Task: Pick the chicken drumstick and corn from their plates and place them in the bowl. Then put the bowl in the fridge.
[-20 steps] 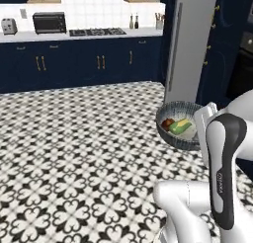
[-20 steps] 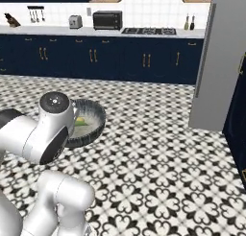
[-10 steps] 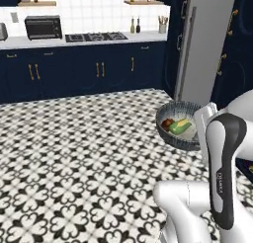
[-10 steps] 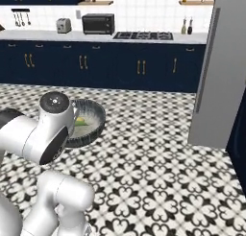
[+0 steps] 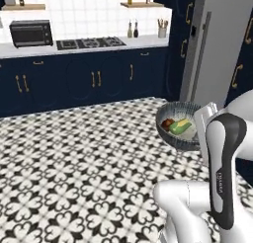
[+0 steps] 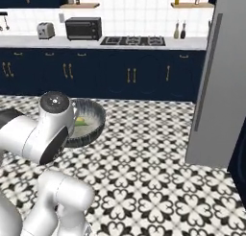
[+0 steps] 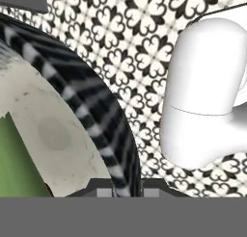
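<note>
Fingers (image 7: 157, 188) pinched nearly shut on the rim of the round deep dark-grey bowl (image 7: 96, 115), one tip inside the wall and one outside, with the ribbed outer wall running up between them in the hand view. Gripper (image 7: 120, 191) clamped on that rim with nothing else held. Bowl (image 5: 180, 141) held up in the air at the end of the white arm, well above the floor, mouth turned partly toward the left base camera.

Just inside the rim from the fingers, on the pale speckled inner surface: the short yellow corn cob with pale green husk (image 5: 182, 126), lying on its side. Touching it on the side farther from the fingers, the small reddish-brown chicken drumstick (image 5: 168, 124). From the right base camera, a strip of yellow corn (image 6: 80, 121) seen over the bowl's near wall (image 6: 93, 127), the drumstick hidden behind the arm. From the hand camera, a patch of green husk (image 7: 14, 168) low against the bowl's inner surface.

Below the fingers and bowl, black-and-white patterned floor tiles (image 5: 74, 163). Beyond the bowl and to one side of the fingers, the tall plain grey fridge (image 5: 217, 54), door shut as far as can be told, also seen tall and grey from the right base camera (image 6: 226, 86). Farther off, past the open floor, a run of navy cabinets with brass handles (image 5: 74, 81) under a white counter, with a black gas hob (image 5: 89, 42), a black microwave oven (image 5: 30, 33) and a silver toaster (image 6: 45, 30).
</note>
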Controlling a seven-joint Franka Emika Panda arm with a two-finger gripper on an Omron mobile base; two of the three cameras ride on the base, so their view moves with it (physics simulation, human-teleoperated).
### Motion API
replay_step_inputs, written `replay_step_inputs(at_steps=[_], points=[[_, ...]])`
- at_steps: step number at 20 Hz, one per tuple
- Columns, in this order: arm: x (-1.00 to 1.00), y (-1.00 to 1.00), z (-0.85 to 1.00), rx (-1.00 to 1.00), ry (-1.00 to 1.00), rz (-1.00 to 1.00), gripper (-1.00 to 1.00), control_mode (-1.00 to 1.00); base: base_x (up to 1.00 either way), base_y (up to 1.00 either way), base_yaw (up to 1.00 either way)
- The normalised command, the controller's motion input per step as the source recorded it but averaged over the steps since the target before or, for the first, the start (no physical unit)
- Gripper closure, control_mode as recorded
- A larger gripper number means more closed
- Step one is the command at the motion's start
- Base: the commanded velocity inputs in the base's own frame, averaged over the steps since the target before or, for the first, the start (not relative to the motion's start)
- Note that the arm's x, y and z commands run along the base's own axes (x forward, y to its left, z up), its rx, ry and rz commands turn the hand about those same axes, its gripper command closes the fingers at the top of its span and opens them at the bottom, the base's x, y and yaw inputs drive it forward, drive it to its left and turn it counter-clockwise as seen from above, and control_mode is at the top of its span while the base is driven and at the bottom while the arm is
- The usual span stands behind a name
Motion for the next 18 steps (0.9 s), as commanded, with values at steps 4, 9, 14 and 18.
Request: replay_step_inputs(at_steps=[4,9,14,18], points=[[0.0,0.0,0.0,0.0,0.0,0.0,1.0,1.0,1.0,0.15,-0.29],[0.0,0.0,0.0,0.0,0.0,0.0,1.0,1.0,1.0,0.37,-0.47],[0.0,0.0,0.0,0.0,0.0,0.0,1.0,1.0,0.78,0.75,-0.59],[0.0,0.0,0.0,0.0,0.0,0.0,1.0,1.0,0.72,0.8,-0.63]])
